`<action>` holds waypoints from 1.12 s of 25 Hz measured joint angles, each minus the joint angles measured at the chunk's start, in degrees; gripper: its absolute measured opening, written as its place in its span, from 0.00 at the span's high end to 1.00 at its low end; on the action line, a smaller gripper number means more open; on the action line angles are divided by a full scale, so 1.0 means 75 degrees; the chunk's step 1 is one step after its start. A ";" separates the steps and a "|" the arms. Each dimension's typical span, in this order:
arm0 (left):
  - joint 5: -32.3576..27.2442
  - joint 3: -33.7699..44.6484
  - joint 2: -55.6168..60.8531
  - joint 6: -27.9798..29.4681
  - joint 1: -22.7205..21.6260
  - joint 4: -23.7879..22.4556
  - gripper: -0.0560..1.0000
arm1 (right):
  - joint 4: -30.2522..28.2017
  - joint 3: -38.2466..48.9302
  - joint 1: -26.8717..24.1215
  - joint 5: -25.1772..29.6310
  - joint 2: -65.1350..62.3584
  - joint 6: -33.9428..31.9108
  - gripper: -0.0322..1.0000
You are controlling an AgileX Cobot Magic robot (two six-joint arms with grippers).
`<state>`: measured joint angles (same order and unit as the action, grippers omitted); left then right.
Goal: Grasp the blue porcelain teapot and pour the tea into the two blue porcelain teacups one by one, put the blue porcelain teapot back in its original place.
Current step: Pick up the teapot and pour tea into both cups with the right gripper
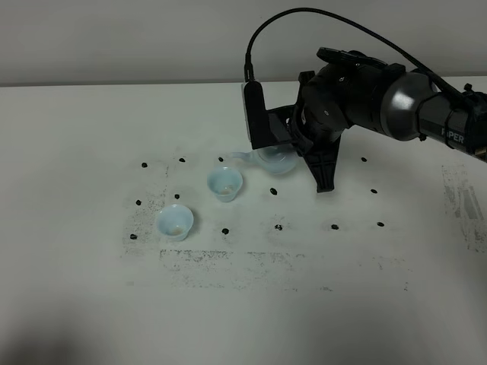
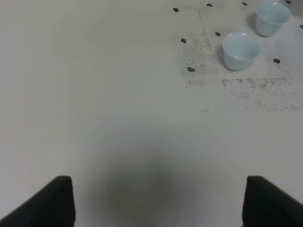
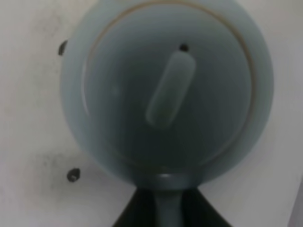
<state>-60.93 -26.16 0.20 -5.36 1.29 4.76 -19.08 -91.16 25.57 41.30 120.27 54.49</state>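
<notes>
Holding teapot (image 1: 275, 160) w/ R gripper (image 3: 163, 213), prob. tilted

White table (image 1: 76, 304), scattered black dots (image 1: 275, 192)

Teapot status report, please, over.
Right gripper shut on teapot handle. Left gripper open, empty. Spout close to nearest teacup, nothing between.

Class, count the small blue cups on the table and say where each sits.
2. One cup stands left of the teapot, by its spout; the other cup stands further left, nearer the camera. The arm could hide more.
</notes>
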 joint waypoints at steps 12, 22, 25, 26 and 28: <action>0.0000 0.0000 0.0000 0.0000 0.0000 0.0000 0.26 | -0.0633 0.0000 0.0217 -0.0176 0.0141 0.0006 0.89; 0.0000 0.0000 0.0000 0.0000 0.0000 0.0000 0.26 | -0.1196 0.0000 0.0322 -0.0233 0.0141 0.0006 0.89; 0.0000 0.0000 0.0000 0.0007 0.0000 0.0000 0.26 | -0.1311 0.0000 0.0367 -0.0257 0.0141 0.0006 0.89; 0.0000 0.0000 0.0000 0.0007 0.0000 0.0000 0.26 | -0.1329 0.0000 0.0374 -0.0276 0.0141 0.0006 0.89; 0.0000 0.0000 0.0000 0.0007 0.0000 0.0000 0.26 | -0.1332 0.0000 0.0374 -0.0301 0.0141 0.0006 0.89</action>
<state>-60.93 -26.16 0.20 -5.30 1.29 4.76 -29.07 -91.16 28.38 39.05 121.33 54.54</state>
